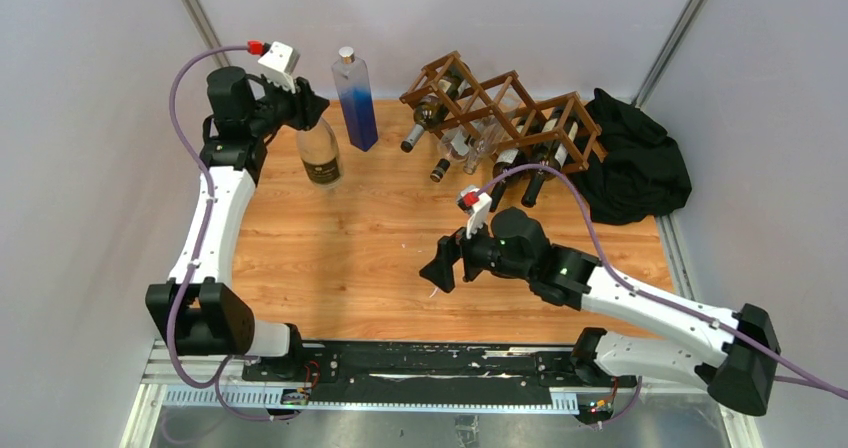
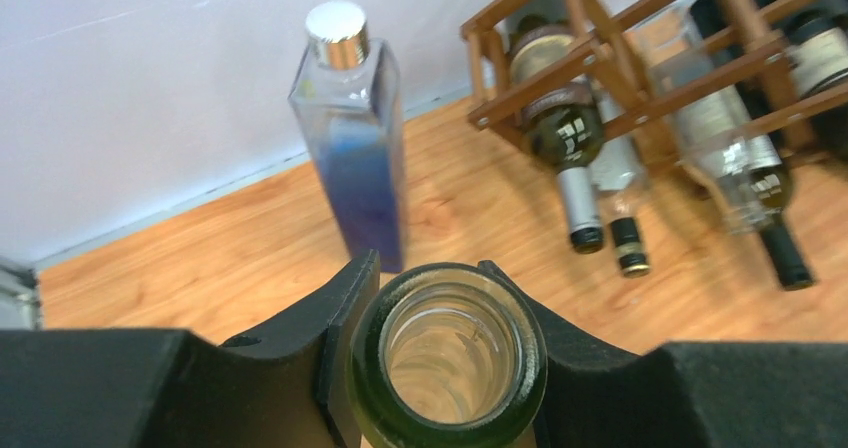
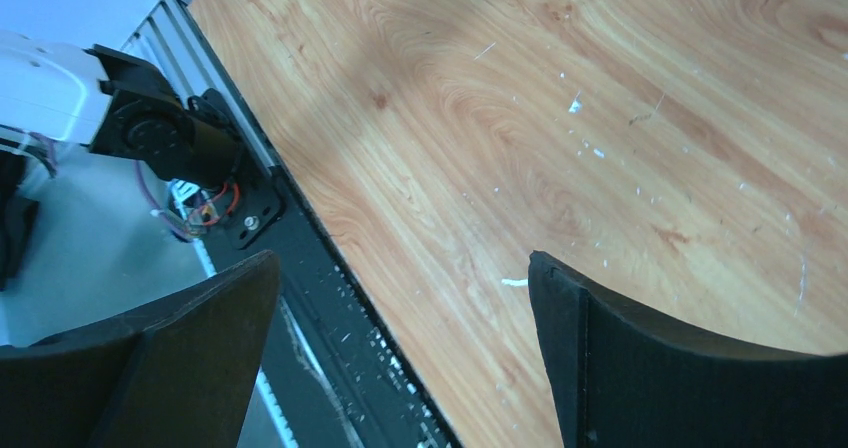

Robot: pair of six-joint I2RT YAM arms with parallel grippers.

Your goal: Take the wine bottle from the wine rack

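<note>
A clear-green wine bottle (image 1: pixel 320 156) is held in the air over the back left of the table, apart from the wine rack. My left gripper (image 1: pixel 308 108) is shut on its neck; in the left wrist view the open bottle mouth (image 2: pixel 447 353) fills the gap between the black fingers (image 2: pixel 330 338). The brown wooden lattice wine rack (image 1: pixel 500 108) (image 2: pixel 560 68) sits at the back right with several bottles (image 2: pixel 565 133) lying in it, necks pointing toward me. My right gripper (image 1: pixel 440 263) (image 3: pixel 405 268) hangs open and holds nothing, over the table's near middle.
A tall square blue bottle (image 1: pixel 355 98) (image 2: pixel 355 138) with a silver cap stands between the held bottle and the rack. A black cloth heap (image 1: pixel 635 158) lies right of the rack. The black rail (image 3: pixel 330 298) runs along the wooden table's (image 3: pixel 600 88) near edge.
</note>
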